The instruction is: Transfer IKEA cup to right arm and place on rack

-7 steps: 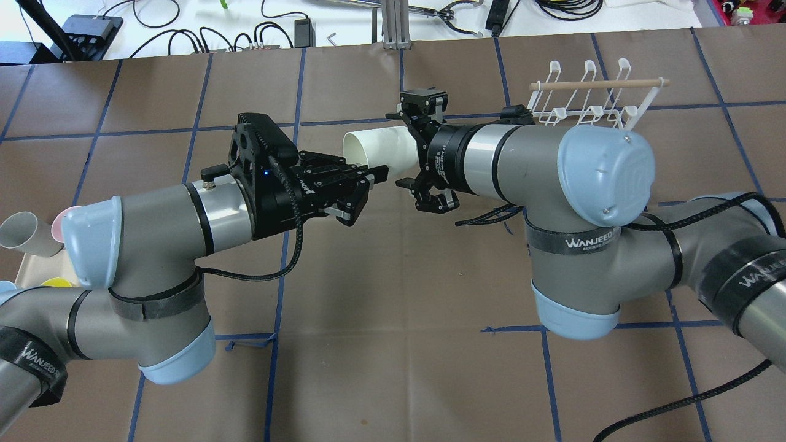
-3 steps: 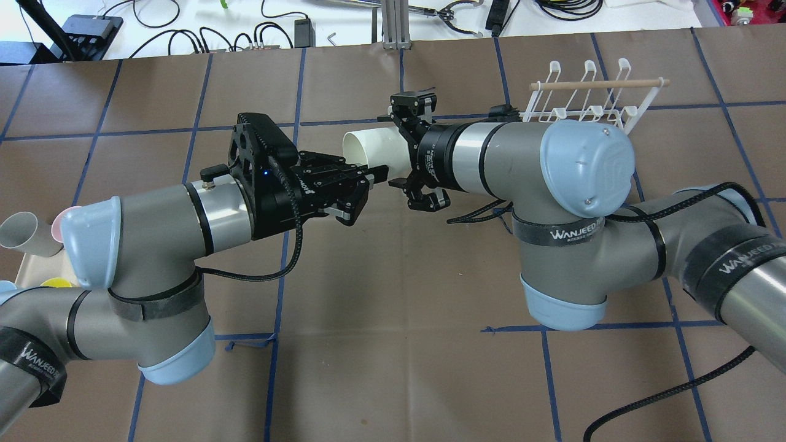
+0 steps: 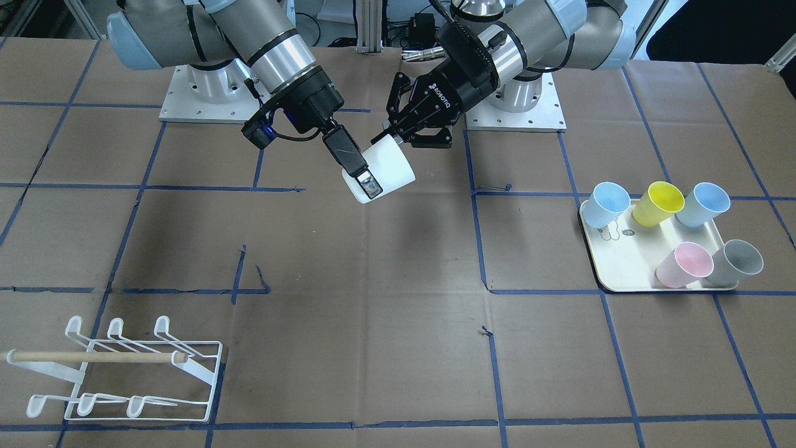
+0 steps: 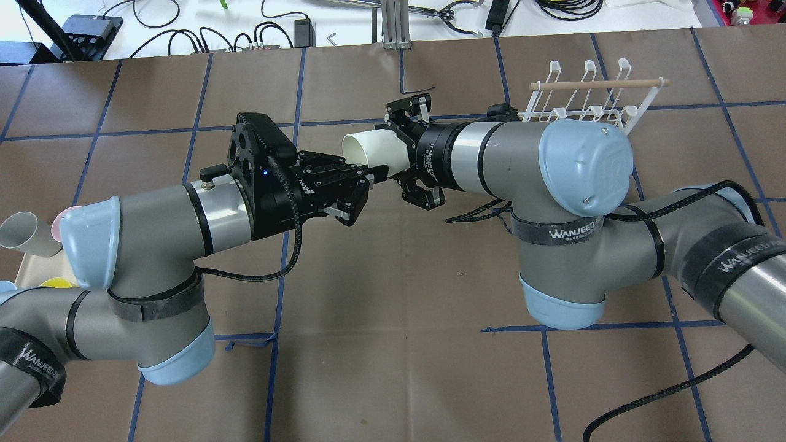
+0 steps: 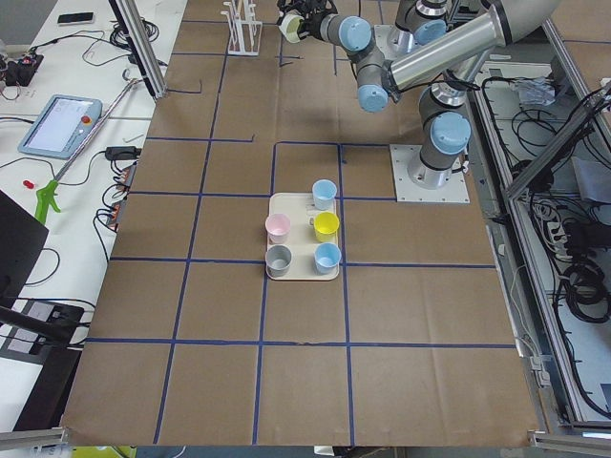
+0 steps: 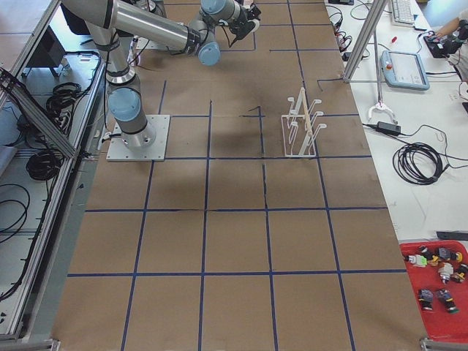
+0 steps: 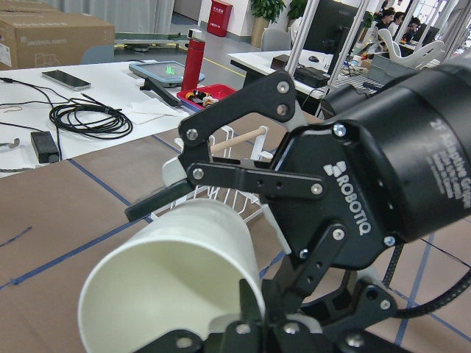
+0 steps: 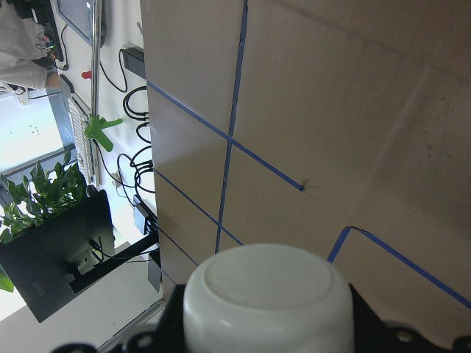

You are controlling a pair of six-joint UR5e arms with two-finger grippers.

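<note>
Handover: left gripper (image 4: 363, 174) clamps the cup (image 4: 377, 150) at the rim; right gripper (image 4: 398, 150) straddles its base, jaws seemingly apart. Next I close right, then release left.

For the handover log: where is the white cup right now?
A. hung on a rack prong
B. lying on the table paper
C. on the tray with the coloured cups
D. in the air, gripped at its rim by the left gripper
D: the white cup is above the table, the left gripper clamped on its rim and the right gripper around its base end; the rack holds no cup.
</note>
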